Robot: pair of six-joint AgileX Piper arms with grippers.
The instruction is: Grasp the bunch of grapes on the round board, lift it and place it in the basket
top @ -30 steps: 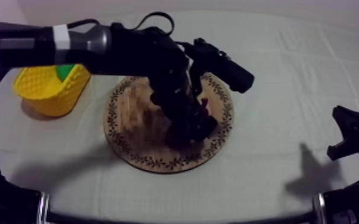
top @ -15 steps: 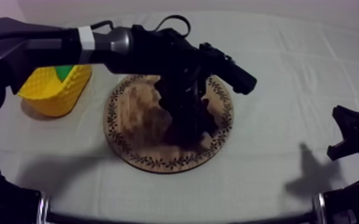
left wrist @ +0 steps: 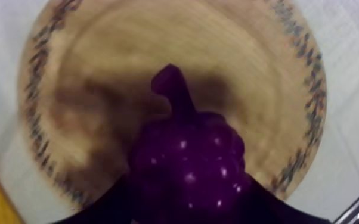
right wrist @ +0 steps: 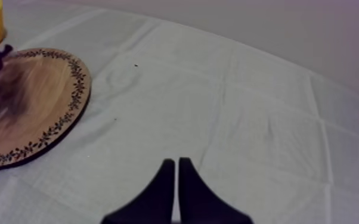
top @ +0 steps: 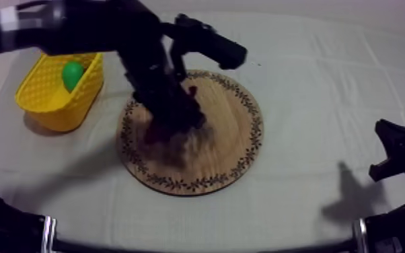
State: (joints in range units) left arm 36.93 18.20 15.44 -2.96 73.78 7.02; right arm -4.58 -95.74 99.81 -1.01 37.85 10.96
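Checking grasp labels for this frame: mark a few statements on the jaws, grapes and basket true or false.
1. The left jaws are shut on the bunch of grapes. True.
2. The grapes lie in the yellow basket. False: they are over the wooden board, held in the left jaws.
3. The right jaws are open. False: they lie together as a narrow wedge above the cloth.
4. A green fruit sits in the basket. True.
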